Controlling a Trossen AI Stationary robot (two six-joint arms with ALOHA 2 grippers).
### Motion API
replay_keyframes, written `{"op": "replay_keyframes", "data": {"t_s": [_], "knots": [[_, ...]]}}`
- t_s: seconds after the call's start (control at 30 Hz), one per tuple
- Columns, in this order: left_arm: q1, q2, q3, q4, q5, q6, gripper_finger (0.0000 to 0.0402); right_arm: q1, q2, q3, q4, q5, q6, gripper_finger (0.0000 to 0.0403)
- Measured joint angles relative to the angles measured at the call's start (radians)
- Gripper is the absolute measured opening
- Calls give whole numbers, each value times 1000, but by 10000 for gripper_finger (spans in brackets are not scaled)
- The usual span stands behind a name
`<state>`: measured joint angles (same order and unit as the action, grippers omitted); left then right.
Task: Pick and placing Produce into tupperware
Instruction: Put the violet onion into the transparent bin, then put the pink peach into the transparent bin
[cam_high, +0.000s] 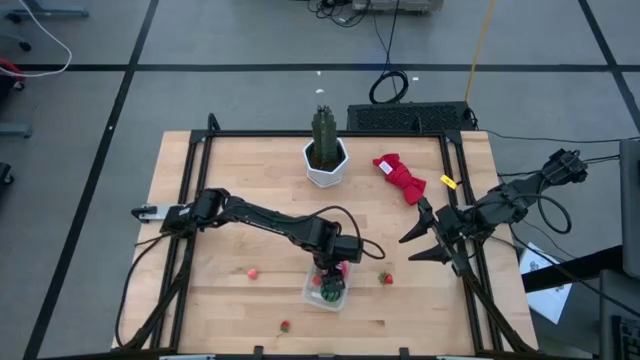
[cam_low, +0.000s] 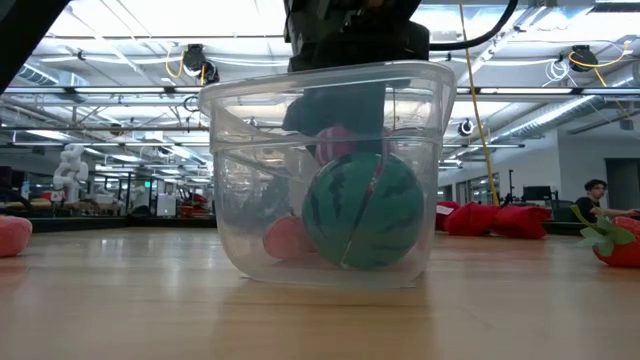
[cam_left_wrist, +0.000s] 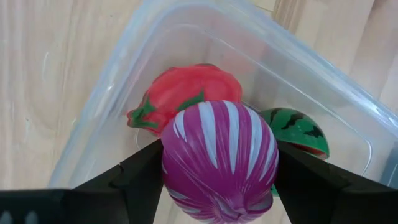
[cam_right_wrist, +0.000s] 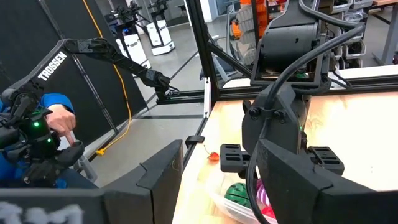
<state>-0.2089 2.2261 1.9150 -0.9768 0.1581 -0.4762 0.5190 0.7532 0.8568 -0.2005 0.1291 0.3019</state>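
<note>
The left gripper (cam_left_wrist: 219, 180) is hovering over the tub (cam_high: 326, 290), its fingers (cam_left_wrist: 134, 180) clamping a purple-and-white striped piece (cam_left_wrist: 219, 158) from both sides. The tub is sitting on the surface (cam_high: 250, 190) well in front of the cactus pot (cam_high: 326, 165), toward the near edge. A red piece (cam_left_wrist: 186, 93) and a green striped ball (cam_left_wrist: 295, 129) are already lying inside it, the ball pressed against the wall nearest the low camera.

To do this placement well, the left gripper should be lowering the purple piece straight down until it is nearly resting on the two pieces below, then spreading its fingers only enough to let go. Judging by the wrist view, the piece is hanging over the middle of the tub, so little sideways correction seems needed. Dropping from height risks a bounce out over the low rim, and a finger catching the wall could drag the light tub along.

The right gripper (cam_high: 425, 243) is waiting well to the right of the tub, its fingers spread apart and holding nothing. Three small red and pink bits (cam_high: 252, 272) (cam_high: 284, 325) (cam_high: 385, 278) are lying loose around the tub, not yet collected.
</note>
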Motion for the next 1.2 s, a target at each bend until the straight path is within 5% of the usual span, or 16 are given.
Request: {"op": "replay_keyframes", "data": {"t_s": [0.43, 0.87, 1.2], "knots": [[2, 0, 0, 0, 30, 31, 274, 0, 0, -1, 0, 0, 0, 196], [4, -1, 0, -20, 53, 18, 351, 0, 0, -1, 0, 0, 0, 196], [9, -93, 74, -114, 145, 5, 358, 0, 0, -1, 2, 0, 0, 196]]}}
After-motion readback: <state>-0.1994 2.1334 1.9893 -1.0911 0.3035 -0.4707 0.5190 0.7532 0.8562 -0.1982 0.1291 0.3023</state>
